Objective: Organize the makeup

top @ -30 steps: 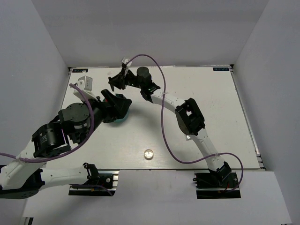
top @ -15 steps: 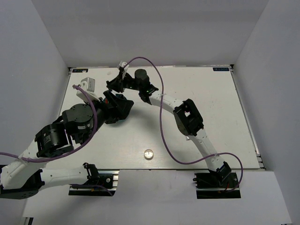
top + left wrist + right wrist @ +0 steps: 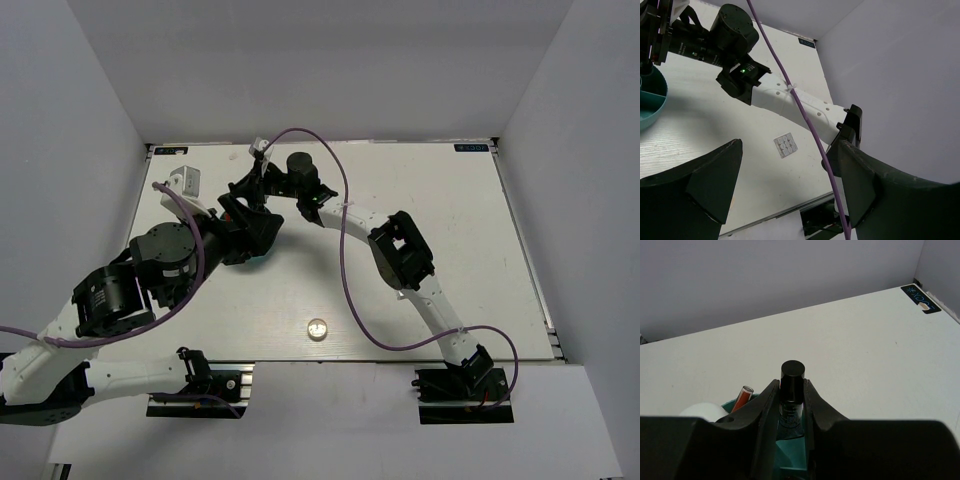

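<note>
Top external view, counted: two arms, one table [image 3: 470, 250] and one tiny round clear jar [image 3: 317, 328]. The teal holder [image 3: 264, 252] is only a sliver there, under the left gripper [image 3: 248, 228]. The wrist views add one square grey-panned palette [image 3: 785, 145], one black-capped bottle [image 3: 792, 371] and one red pencil [image 3: 742, 397].

The jar sits near the table's near edge, about midway between the two bases and well apart from both grippers. In the left wrist view the palette lies flat on the bare table beside the right arm's white link, apart from the holder, whose rim shows at the left edge. The red pencil leans inside the holder, just left of the bottle.

The right gripper [image 3: 791, 386] is over the far-left part of the table, just beyond the left gripper. Its jaws are drawn narrow and clamp the bottle by the neck. The bottle stands upright, cap above the fingertips [image 3: 771, 390], its lower body down in a compartment of the holder. Whether its base touches the floor of the compartment I cannot tell.

The left gripper hangs over the holder with its fingers [image 3: 710, 180] spread wide. Nothing is between them and they touch nothing.
</note>
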Robot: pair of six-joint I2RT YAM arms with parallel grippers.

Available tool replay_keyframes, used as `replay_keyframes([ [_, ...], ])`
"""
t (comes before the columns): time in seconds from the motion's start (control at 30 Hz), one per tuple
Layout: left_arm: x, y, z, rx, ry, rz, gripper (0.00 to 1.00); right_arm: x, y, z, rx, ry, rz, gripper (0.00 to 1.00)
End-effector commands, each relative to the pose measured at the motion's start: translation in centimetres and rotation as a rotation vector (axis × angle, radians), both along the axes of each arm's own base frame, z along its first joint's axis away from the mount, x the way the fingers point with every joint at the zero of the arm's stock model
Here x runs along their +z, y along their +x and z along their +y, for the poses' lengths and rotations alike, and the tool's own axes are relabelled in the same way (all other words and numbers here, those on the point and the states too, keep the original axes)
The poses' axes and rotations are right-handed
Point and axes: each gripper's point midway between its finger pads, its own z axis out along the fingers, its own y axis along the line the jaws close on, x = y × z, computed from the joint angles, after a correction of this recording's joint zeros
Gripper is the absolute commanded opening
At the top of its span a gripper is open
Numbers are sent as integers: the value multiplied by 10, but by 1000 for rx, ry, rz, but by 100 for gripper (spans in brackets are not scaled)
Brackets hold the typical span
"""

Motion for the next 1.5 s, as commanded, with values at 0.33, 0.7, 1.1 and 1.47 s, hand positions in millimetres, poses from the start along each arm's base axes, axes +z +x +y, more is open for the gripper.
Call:
replay_keyframes([
  [0.33, 1, -2, 1, -7, -21, 0, 87, -3, -12, 2, 47, -16, -6, 30],
  [0.7, 1, -2, 0, -9, -17, -1, 86, 6, -9, -2, 32, -15, -26, 45],
  [1.1, -3, -1, -14, -45, 0, -9, 87, 82, 22, -41, -79, 38, -131, 46],
  [1.47, -45, -3, -84, -263, 123, 55, 98, 129, 72, -156, -416, -146, -223, 71],
])
